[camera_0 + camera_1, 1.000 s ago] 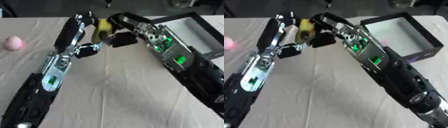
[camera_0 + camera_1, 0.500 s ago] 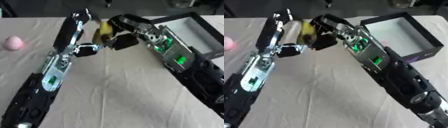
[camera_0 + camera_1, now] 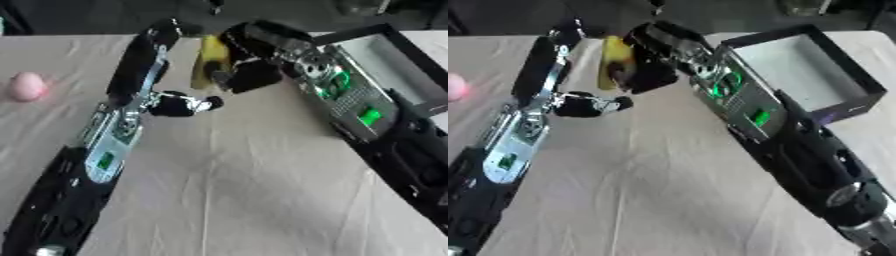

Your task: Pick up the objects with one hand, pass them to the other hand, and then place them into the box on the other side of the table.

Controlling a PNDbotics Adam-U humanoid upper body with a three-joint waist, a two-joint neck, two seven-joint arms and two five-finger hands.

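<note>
A yellow, banana-like object (image 3: 210, 62) hangs above the far middle of the table, with the dark fingers of my right hand (image 3: 249, 75) shut on it. My left hand (image 3: 140, 70) stands just left of it, fingers bent and tips pointing right toward the yellow object, thumb (image 3: 188, 104) sticking out below the yellow object; I see no grip by it. A pink, egg-shaped object (image 3: 26, 86) lies on the cloth at far left. The black box (image 3: 794, 32), pale inside, stands at far right behind my right forearm.
A wrinkled beige cloth (image 3: 236, 200) covers the table. My two forearms run diagonally from the lower corners toward the far middle. Dark floor and dim shapes lie beyond the far edge.
Little has moved. The left thumb has dropped slightly away from the right hand, and the yellow object stays in the right hand's fingers.
</note>
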